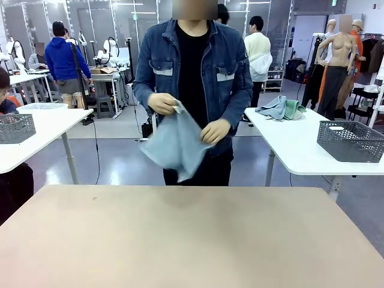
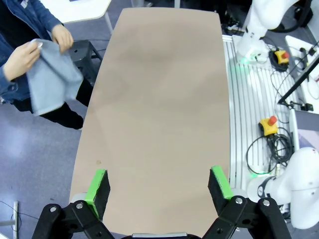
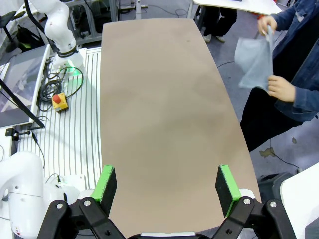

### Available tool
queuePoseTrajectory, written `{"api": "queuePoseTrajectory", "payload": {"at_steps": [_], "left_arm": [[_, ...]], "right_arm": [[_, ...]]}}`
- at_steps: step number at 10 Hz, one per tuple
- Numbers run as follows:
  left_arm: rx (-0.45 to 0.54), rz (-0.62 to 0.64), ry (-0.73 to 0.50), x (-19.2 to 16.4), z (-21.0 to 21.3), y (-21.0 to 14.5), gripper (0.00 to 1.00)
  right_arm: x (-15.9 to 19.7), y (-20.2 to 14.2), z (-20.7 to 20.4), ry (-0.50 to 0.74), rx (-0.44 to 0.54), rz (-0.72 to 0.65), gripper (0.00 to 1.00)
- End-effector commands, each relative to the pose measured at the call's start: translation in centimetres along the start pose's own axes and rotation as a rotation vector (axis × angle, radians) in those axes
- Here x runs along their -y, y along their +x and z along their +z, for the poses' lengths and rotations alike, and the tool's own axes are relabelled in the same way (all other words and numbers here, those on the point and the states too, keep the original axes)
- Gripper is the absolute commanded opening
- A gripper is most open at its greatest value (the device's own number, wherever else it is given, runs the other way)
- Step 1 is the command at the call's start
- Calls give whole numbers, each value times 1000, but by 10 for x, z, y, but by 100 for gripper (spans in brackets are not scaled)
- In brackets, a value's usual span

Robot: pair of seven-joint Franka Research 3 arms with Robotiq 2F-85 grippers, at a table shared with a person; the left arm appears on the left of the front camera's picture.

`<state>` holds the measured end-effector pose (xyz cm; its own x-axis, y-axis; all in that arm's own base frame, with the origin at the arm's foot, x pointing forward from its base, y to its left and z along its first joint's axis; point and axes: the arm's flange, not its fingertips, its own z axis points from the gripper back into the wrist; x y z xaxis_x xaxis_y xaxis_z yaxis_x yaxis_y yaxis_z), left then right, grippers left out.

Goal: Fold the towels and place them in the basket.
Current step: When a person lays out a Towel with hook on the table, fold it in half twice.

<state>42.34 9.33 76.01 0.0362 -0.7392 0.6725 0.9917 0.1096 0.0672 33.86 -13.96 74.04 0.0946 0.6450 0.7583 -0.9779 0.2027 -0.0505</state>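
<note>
A person at the far side of the tan table (image 1: 192,240) holds a light blue-grey towel (image 1: 177,143) in both hands, off the table at waist height. The same towel (image 2: 50,82) hangs at the upper left of the left wrist view and the towel (image 3: 255,62) at the upper right of the right wrist view. My left gripper (image 2: 158,191) is open above the bare tabletop, nothing between its green pads. My right gripper (image 3: 167,189) is also open over bare table. A dark grey lattice basket (image 1: 351,141) stands on the white side table at the right.
A second grey basket (image 1: 15,128) sits on a white table at the left. A blue-grey and a green towel (image 1: 281,109) lie bunched on the right white table (image 1: 294,144). Robot bases and cables (image 2: 271,124) flank the tan table's near edge.
</note>
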Motion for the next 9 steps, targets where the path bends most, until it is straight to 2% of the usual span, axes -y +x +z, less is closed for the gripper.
{"api": "queuePoseTrajectory", "payload": {"at_steps": [1, 9], "left_arm": [[-1, -3, 4, 2, -1, 1, 100], [-1, -3, 4, 2, -1, 1, 100]], "right_arm": [[-1, 0, 0, -1, 3, 1, 100], [-1, 0, 0, -1, 3, 1, 100]]}}
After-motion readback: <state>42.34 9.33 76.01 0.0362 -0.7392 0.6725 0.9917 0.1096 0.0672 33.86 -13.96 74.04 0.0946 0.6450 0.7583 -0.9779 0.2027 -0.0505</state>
